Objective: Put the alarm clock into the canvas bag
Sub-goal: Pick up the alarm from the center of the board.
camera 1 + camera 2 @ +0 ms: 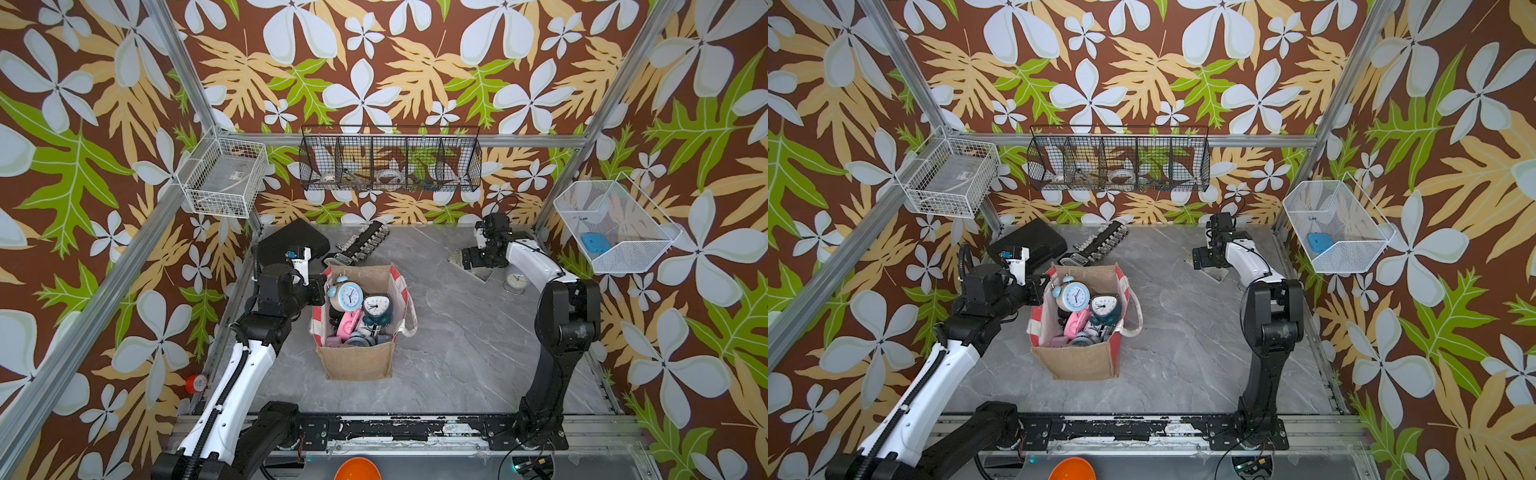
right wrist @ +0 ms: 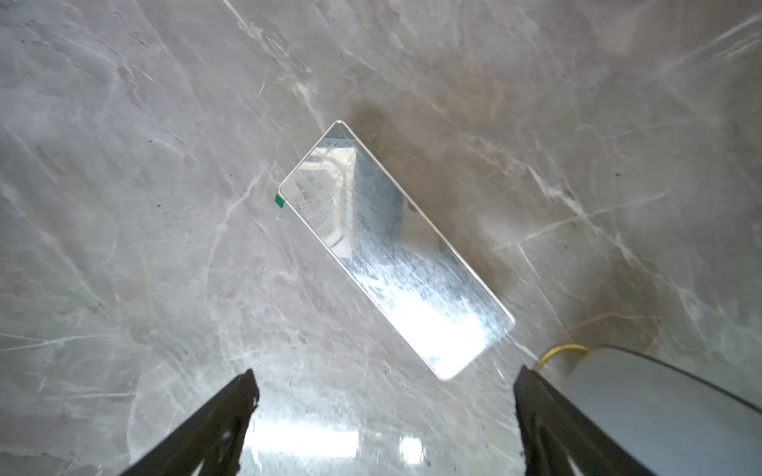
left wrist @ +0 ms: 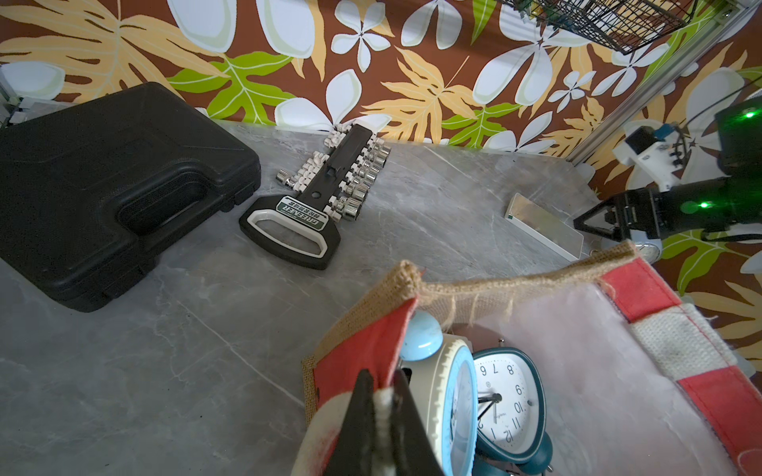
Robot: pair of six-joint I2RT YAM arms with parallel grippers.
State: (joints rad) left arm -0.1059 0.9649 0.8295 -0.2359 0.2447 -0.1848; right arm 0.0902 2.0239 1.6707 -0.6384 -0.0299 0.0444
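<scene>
The canvas bag [image 1: 357,361] stands open in the middle of the table, seen in both top views [image 1: 1084,361]. Inside lie several clocks, among them a light blue twin-bell clock [image 1: 348,296] and a dark teal one [image 1: 377,307]. My left gripper [image 3: 381,381] is shut on the bag's red-and-white side rim [image 1: 325,291]. A pale grey alarm clock [image 1: 516,281] sits on the table at the back right, partly behind my right arm. My right gripper [image 2: 385,379] hangs open just above the table with nothing between its fingers. The alarm clock [image 2: 659,412] lies just outside one finger.
A small mirror plate [image 2: 396,247] lies flat on the table under the right gripper [image 1: 464,257]. A black plastic case [image 1: 291,243] and a socket rail [image 1: 361,243] lie at the back left. Wire baskets hang on the walls. An orange bowl [image 1: 357,469] sits below the front rail.
</scene>
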